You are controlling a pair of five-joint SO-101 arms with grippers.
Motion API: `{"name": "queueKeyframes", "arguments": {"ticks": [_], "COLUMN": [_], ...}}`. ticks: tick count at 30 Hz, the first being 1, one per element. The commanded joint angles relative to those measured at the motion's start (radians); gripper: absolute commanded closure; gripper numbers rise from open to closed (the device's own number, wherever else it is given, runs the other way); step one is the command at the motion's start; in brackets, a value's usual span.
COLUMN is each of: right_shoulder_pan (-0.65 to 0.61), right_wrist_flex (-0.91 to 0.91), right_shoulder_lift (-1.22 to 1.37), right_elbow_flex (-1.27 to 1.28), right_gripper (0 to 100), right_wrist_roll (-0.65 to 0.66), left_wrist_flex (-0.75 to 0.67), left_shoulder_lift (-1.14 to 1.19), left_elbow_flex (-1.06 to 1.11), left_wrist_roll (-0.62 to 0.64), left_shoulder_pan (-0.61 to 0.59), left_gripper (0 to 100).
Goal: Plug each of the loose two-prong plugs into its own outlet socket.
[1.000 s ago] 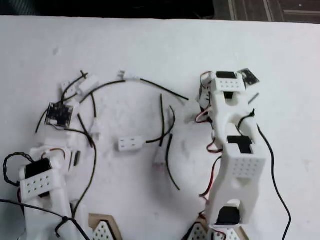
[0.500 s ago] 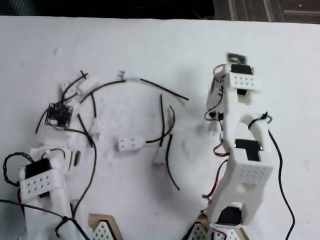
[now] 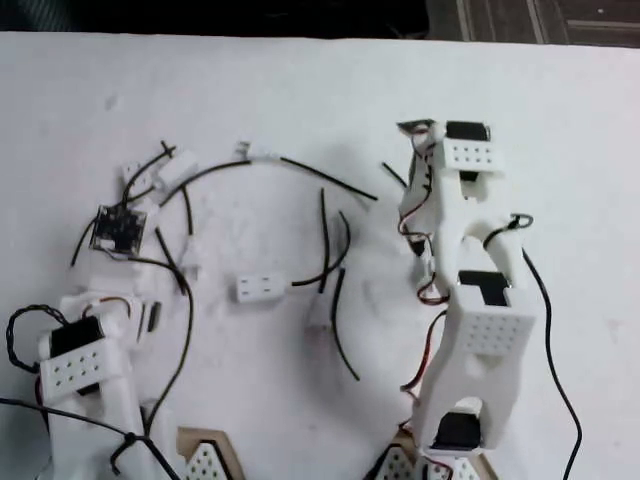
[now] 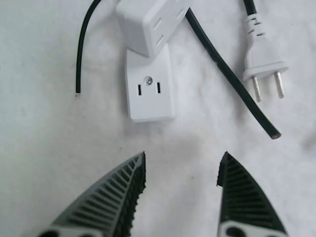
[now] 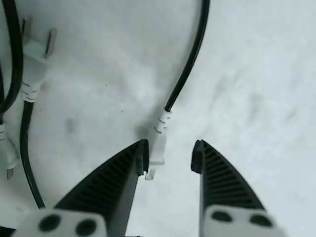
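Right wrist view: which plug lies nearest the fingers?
The plug whose prongs point into the gap between the fingers; the other plugs lie farther off.

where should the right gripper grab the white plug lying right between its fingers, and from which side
Grip the white plug by its blocky body, between the ribbed strain relief and the prongs, coming straight down from above. It lies flat on the table with its black cord running away, so the open right gripper can probably close across the body's sides, leaving the prongs free.

High view: fixed overhead, over table (image 3: 300,80). Wrist views: close behind left tool (image 4: 183,158), right tool (image 5: 171,146), same table.
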Motion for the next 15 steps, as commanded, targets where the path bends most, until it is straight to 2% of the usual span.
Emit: {"name": "queueKeyframes", "arguments": {"ticks": [1,8,15], "right_shoulder_pan": [0.024,0.042,-0.005], "right_wrist_flex": [0.028,0.028,0.033], "right_shoulder_lift": [-0.008,0.03,0.035], "right_elbow_flex": [-0.054,0.0,0.002], "right_gripper": [84.3,84.3,84.3], "right_wrist_roll": [0.011,0.012,-0.038], "left_wrist_flex": [-0.017,-0.017,-0.017], "left_shoulder_lift": [-0.021,-0.021,-0.021], "left_elbow_flex": [-0.006,-0.005,-0.005], "left_wrist_roll": [0.005,0.005,0.005], "left_shoulder_pan": [-0.002,-0.002,-0.002], "left_gripper": [76,76,76]}}
